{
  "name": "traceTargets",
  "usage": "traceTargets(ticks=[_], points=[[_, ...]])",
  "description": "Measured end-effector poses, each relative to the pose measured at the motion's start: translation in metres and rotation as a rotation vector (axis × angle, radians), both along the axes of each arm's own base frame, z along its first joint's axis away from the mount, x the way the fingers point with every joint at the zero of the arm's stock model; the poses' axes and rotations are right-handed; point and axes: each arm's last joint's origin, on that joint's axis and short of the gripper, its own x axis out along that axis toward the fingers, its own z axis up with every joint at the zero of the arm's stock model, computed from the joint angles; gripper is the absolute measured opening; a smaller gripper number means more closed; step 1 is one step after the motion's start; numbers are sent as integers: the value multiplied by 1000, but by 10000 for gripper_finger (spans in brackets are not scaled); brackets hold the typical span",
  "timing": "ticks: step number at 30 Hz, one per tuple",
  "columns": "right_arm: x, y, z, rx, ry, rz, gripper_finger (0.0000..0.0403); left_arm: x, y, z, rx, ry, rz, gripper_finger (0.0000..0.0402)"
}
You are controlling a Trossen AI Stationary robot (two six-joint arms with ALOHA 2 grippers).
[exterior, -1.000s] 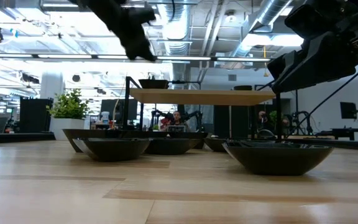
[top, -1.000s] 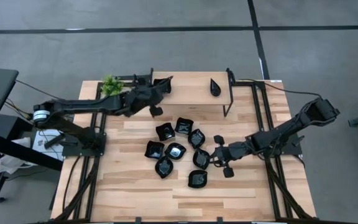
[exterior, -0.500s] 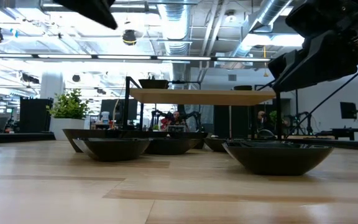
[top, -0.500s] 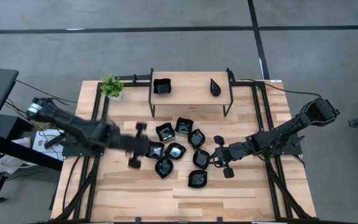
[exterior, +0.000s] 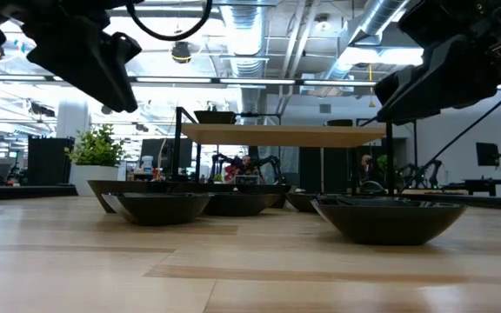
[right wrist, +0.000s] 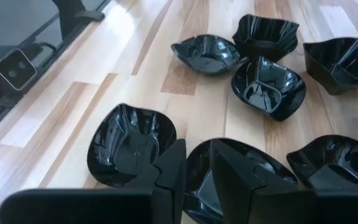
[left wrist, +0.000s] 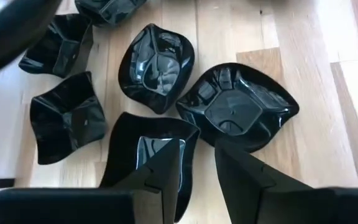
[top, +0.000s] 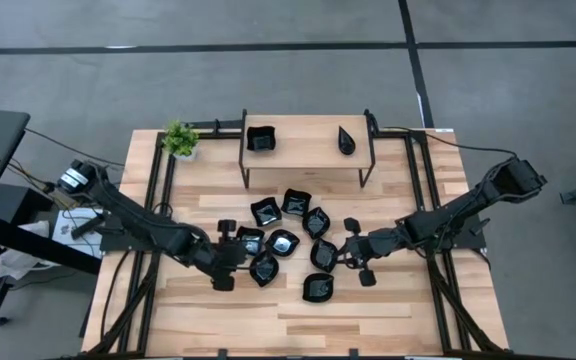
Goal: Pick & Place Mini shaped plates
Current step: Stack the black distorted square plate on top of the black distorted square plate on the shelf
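Observation:
Several glossy black mini plates rest on their bases in a cluster at mid-table, and they show in the low view as well. A square plate and a teardrop plate lie on the wooden shelf. My left gripper hangs above the cluster's left edge. Its fingers are close together over a square plate, beside a leaf-shaped one. My right gripper waits above the cluster's right edge, fingers together, over two plates.
A small green potted plant stands at the table's far left, beside the shelf's left leg. Black frame rails run along both table sides. Bare wood lies near the front edge and left of the cluster.
My left arm has swung from the shelf's left end toward the near edge and come down over the cluster's left side. The square plate that was at its fingers now lies on the shelf. My right arm has kept still.

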Motion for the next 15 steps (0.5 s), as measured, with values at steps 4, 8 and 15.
traceTargets(ticks=[4,8,15], points=[[0,0,0,1,-3,0,70,0,-1,-5,-20,20,-11,104],[0,0,0,0,0,1,70,-5,1,-20,-19,82,-18,104],[0,0,0,2,0,4,70,-9,4,-28,8,106,-44,104]])
